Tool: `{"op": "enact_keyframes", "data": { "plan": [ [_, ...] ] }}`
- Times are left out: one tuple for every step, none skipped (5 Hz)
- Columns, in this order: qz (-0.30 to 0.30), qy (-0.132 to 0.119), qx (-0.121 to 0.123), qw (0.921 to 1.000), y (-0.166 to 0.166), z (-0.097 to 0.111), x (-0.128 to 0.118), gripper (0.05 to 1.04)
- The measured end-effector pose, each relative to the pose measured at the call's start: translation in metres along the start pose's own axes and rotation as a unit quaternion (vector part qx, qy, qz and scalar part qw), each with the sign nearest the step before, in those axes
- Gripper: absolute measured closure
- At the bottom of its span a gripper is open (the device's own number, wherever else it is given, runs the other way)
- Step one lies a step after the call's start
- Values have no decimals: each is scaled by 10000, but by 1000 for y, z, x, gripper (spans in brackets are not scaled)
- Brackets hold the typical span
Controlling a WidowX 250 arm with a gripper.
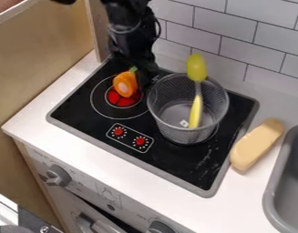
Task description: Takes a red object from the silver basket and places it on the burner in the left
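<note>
Orange toy on left burner, near tool; cannot tell if spread.

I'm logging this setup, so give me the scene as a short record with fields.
orange toy piece: green tip, pale patch; at the left burner, resting or held unclear
gripper: just behind the orange toy piece
silver mesh basket: upright, on the right side of the black stovetop
yellow-green utensil: leaning in the basket, head above the rim
tan loaf-shaped item: counter, between stovetop and gray sink
</note>
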State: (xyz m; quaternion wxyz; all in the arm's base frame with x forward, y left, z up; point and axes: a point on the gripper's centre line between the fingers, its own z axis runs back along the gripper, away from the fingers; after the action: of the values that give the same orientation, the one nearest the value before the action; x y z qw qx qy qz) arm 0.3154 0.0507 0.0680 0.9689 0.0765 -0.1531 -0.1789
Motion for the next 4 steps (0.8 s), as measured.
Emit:
{"op": "enact_keyframes", "data": {
  "plan": [
    [-6, 63, 58, 10000, 0, 13, 1, 94],
    [52, 260, -22, 9996, -6, 20, 1, 94],
    [92, 342, 25, 9994, -7, 32, 1, 94],
    [81, 479, -67, 9988, -10, 39, -2, 94]
  ]
}}
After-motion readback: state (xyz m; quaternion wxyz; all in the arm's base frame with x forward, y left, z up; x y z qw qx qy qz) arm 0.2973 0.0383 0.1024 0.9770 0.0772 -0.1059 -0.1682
